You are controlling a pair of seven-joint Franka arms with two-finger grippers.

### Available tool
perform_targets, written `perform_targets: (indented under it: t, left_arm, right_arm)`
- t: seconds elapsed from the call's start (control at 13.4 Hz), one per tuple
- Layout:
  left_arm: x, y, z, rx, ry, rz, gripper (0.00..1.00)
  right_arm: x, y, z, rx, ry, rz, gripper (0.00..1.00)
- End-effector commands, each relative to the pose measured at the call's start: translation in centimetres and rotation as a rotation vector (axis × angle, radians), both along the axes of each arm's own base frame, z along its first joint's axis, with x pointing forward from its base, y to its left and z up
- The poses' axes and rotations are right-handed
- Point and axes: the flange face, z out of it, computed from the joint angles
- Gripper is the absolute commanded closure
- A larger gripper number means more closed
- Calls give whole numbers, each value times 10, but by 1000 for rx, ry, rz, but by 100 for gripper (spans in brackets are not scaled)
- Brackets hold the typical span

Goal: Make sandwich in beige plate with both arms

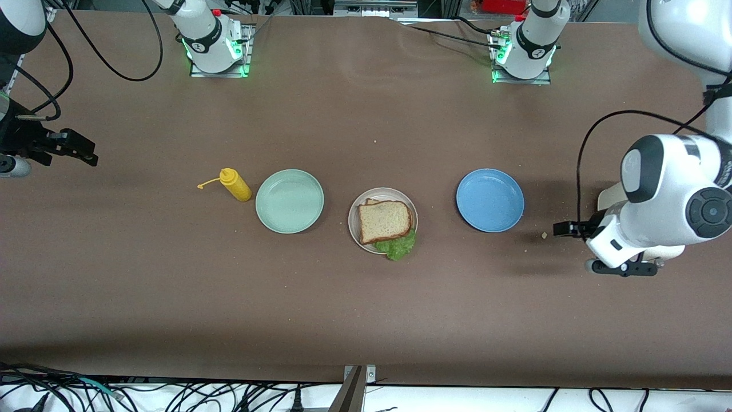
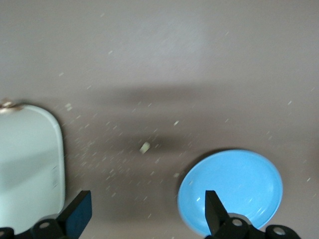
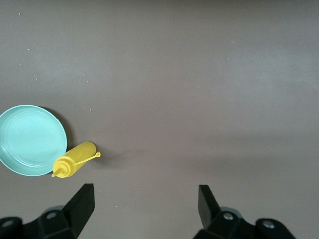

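Sandwich (image 1: 385,222): assembled on beige plate (image 1: 354,229), mid-table between both arms. Left gripper (image 2: 144,214) and right gripper (image 3: 144,209): wide, empty, near opposite table ends; left nearer.

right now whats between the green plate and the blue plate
The beige plate with the finished sandwich on it sits between the green plate and the blue plate. Only the front view shows this.

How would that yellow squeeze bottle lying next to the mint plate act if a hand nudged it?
The yellow squeeze bottle lies on its side beside the mint-green plate, so it would probably roll rather than tip. It looks like soft plastic, likely light and somewhat squashy. Its cap dangles on a thin tether and may flop about.
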Motion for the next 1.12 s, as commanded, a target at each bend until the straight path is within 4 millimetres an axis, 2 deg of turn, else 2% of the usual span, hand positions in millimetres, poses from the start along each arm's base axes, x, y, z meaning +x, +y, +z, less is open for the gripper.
perform_targets:
  t: [0.0, 0.3, 0.37, 0.6, 0.9, 0.97, 1.04]
  left_arm:
    - [-21, 7, 42, 45, 44, -18, 1]
    - [-50, 16, 93, 43, 100, 1, 1]
    - [-60, 16, 113, 40, 92, 2, 1]
    - [-90, 16, 156, 37, 112, 7, 1]
    - [-128, 17, 223, 19, 44, 12, 1]
    - [-134, 23, 234, 14, 22, 21, 0]
    - [-137, 20, 241, 11, 5, 17, 0]
  right_arm:
    - [4, 2, -2, -19, 6, 17, 0]
    - [8, 4, 2, 53, -36, -14, 0]
    - [8, 6, 3, 64, -41, -12, 0]
    - [8, 4, 5, 59, -42, -8, 0]
    - [7, 2, 5, 64, -37, -16, 0]
    - [7, 1, 5, 63, -37, -17, 0]
    - [6, 2, 6, 61, -38, -14, 0]
